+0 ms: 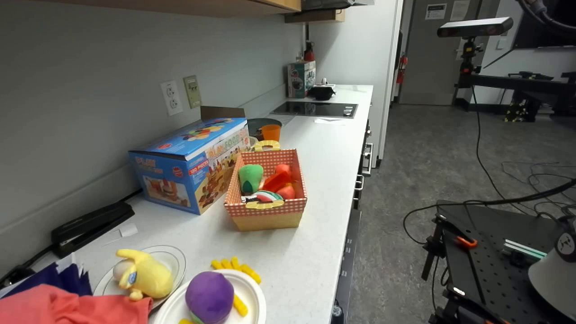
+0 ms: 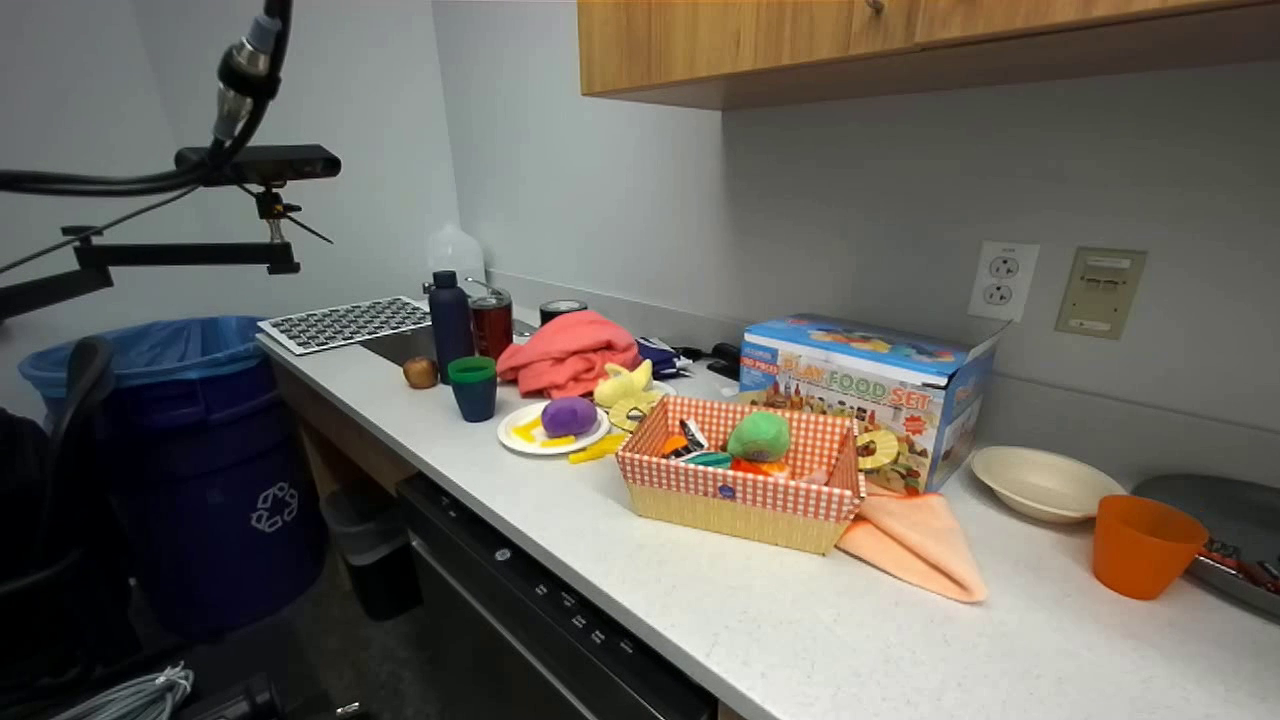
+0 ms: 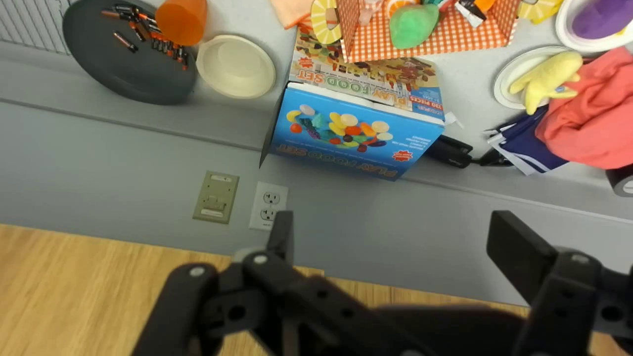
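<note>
In the wrist view my gripper (image 3: 393, 222) is open, its fingers (image 3: 519, 252) wide apart with nothing between them; neither exterior view shows it. Beyond the fingertips lie the grey wall and the blue play-food box (image 3: 356, 133). Beside that box stands a red-checked basket (image 2: 740, 510) holding a green toy pepper (image 1: 250, 177), red toy pieces and wrappers. A white plate (image 2: 540, 445) bears a purple toy (image 2: 569, 416) and yellow sticks. On another plate rests a yellow plush toy (image 1: 150, 274), by a coral cloth (image 2: 570, 352).
A wooden cabinet (image 2: 800, 50) overhangs the counter. An orange cup (image 2: 1145, 545), a beige bowl (image 2: 1045, 482) and a dark pan (image 3: 128, 54) with small batteries stand past the basket. A bottle (image 2: 450, 325) and nested cups (image 2: 472, 390) are near the sink. A peach cloth (image 2: 915, 545) lies by the basket.
</note>
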